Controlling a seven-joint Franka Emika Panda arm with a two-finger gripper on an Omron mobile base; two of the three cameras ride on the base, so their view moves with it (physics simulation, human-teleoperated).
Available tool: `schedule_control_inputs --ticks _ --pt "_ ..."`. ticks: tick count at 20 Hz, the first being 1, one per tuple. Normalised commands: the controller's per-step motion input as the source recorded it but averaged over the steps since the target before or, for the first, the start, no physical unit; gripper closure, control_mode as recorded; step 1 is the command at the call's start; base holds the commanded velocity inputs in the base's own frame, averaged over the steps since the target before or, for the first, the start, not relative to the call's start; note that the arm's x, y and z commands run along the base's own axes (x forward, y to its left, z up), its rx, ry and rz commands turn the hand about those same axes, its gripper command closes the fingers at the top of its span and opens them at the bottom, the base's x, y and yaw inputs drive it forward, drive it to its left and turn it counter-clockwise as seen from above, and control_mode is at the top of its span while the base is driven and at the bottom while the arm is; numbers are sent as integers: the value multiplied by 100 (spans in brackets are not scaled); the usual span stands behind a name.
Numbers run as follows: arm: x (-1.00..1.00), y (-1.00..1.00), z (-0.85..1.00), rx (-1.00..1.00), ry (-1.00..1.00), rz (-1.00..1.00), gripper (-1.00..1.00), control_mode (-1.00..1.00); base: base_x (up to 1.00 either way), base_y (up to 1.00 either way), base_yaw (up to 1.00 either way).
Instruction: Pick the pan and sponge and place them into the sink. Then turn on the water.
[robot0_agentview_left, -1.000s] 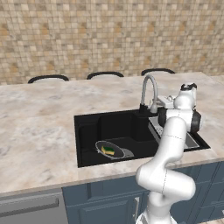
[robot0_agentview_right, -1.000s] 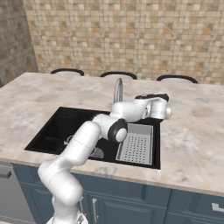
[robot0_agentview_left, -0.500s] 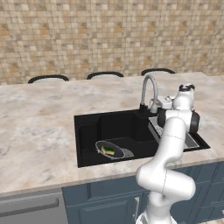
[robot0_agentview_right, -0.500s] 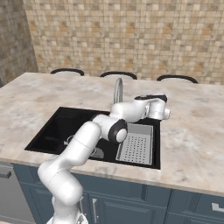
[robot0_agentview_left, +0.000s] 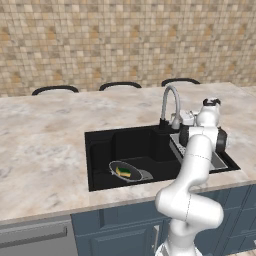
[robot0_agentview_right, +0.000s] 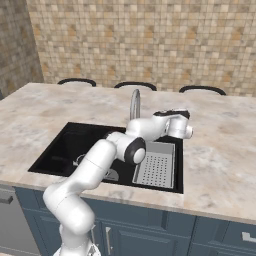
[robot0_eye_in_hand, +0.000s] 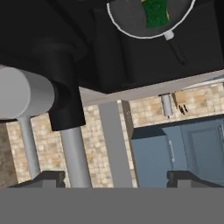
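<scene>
The black pan (robot0_agentview_left: 129, 171) lies on the floor of the sink (robot0_agentview_left: 100, 150), and the green sponge (robot0_agentview_left: 123, 172) rests inside it. In the hand view the pan (robot0_eye_in_hand: 131, 19) and sponge (robot0_eye_in_hand: 156, 11) show at the top edge. My gripper (robot0_agentview_left: 185, 119) hovers just right of the silver gooseneck faucet (robot0_agentview_left: 170, 100), at its base. Seen from the hand, the gripper (robot0_eye_in_hand: 118, 178) is open, fingertips (robot0_eye_in_hand: 49, 177) wide apart, with the faucet's dark base (robot0_eye_in_hand: 65, 92) and silver stem (robot0_eye_in_hand: 76, 157) ahead between them. No stream of water comes from the spout.
A grey perforated drainer tray (robot0_agentview_right: 157, 164) fills the right part of the basin, under my arm. Marble counter (robot0_agentview_left: 45, 145) surrounds the sink. Three dark chair backs (robot0_agentview_left: 119, 85) line the far edge below the tiled wall.
My hand has edged slightly left toward the faucet and its jaws have narrowed a little. Pan and sponge have not moved.
</scene>
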Motion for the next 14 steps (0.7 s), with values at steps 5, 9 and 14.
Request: schedule_control_inputs --ticks 5,9,14 --pt "27 -2 -16 0 0 -4 -100 -100 0 0 0" --pt "27 -3 -16 0 0 -4 -100 -100 0 0 0" --pt "21 0 -27 0 0 -4 -100 -100 0 0 0"
